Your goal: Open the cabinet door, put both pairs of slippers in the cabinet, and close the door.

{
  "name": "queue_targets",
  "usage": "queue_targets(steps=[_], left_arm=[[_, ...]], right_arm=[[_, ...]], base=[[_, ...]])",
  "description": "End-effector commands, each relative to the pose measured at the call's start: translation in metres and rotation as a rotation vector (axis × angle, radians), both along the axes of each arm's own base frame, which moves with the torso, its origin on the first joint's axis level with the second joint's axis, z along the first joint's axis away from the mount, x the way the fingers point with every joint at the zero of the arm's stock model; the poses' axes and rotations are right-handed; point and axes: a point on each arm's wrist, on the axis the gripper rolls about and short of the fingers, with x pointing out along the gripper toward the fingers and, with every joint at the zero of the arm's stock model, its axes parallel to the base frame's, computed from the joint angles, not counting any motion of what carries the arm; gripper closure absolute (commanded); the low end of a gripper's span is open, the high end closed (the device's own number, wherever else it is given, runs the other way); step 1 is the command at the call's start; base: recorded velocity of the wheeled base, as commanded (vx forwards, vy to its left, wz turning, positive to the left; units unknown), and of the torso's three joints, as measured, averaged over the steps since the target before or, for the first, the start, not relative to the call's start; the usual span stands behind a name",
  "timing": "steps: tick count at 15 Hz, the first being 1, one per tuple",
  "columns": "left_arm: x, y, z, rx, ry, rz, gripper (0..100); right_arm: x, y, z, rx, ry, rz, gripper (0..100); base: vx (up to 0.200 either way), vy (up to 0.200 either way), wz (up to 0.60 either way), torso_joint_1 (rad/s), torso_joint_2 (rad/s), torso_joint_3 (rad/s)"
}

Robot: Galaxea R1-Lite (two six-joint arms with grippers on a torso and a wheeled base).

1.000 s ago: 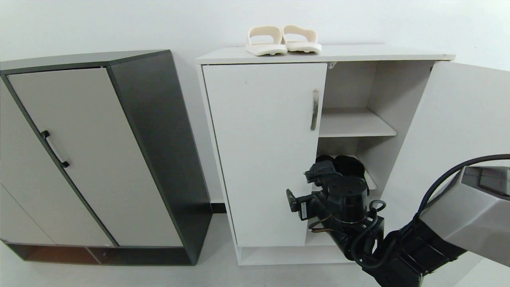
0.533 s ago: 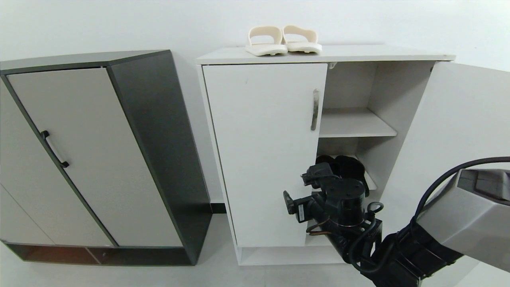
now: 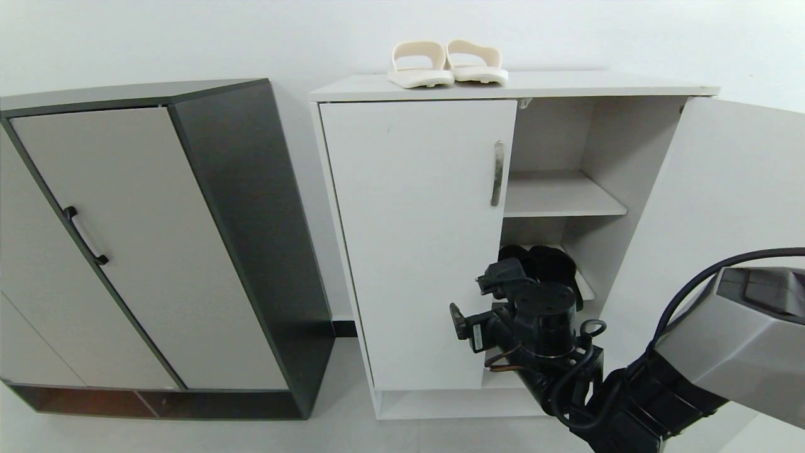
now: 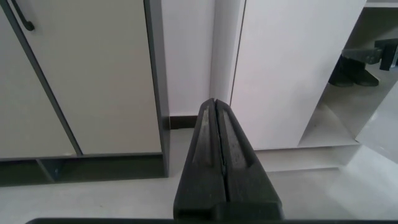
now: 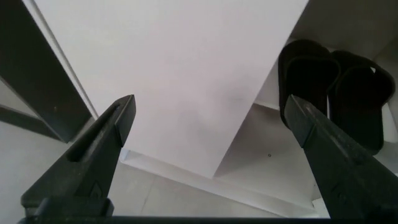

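The white cabinet [image 3: 566, 82] has two doors. The right door [image 3: 723, 189] stands wide open. The left door [image 3: 415, 239] is shut, and its silver handle [image 3: 497, 173] runs up and down near the inner edge.

Inside, there is a top shelf [image 3: 553, 195] and a lower shelf [image 5: 273, 155]. The black slippers [image 3: 547, 264] sit side by side on the lower shelf, just behind the edge of the shut door.

The cream slippers [image 3: 446, 64] sit side by side on top of the cabinet, near the wall. They are not inside yet.

The right pincer [image 5: 211, 106] is wide open and holds nothing. It hangs low in front of the cabinet, by the edge of the shut door, near the black slippers but not touching them.

The left pincer [image 4: 215, 106] is closed, with its two fingers pressed flat together and nothing between them. It points nearly level toward the gap between the white cabinet and a dark cabinet [image 3: 251, 220].

The dark cabinet stands to the left. Its pale door [image 3: 126, 251] is shut and has a black handle [image 3: 85, 236].
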Motion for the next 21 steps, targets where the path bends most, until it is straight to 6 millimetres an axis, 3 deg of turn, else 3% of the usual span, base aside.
queue_targets(steps=[1, 9, 21], left_arm=[[0.0, 0.0, -0.0001, 0.0, 0.0, 0.0, 100], [0.0, 0.0, 0.0001, 0.001, -0.001, 0.0, 100], [0.0001, 0.0, 0.0001, 0.003, 0.0, 0.0, 100]], right_arm=[[0.0005, 0.0003, -0.0016, -0.002, 0.002, 0.0, 0], [0.0006, 0.0004, -0.0023, -0.005, 0.005, 0.0, 0], [0.0023, 0.002, -0.0066, -0.01, 0.01, -0.002, 0]], base=[[0.0, 0.0, 0.0, 0.0, 0.0, 0.0], [0.0, 0.0, 0.0, 0.043, -0.38, -0.333], [0.0, 0.0, 0.0, 0.153, -0.48, -0.322]])
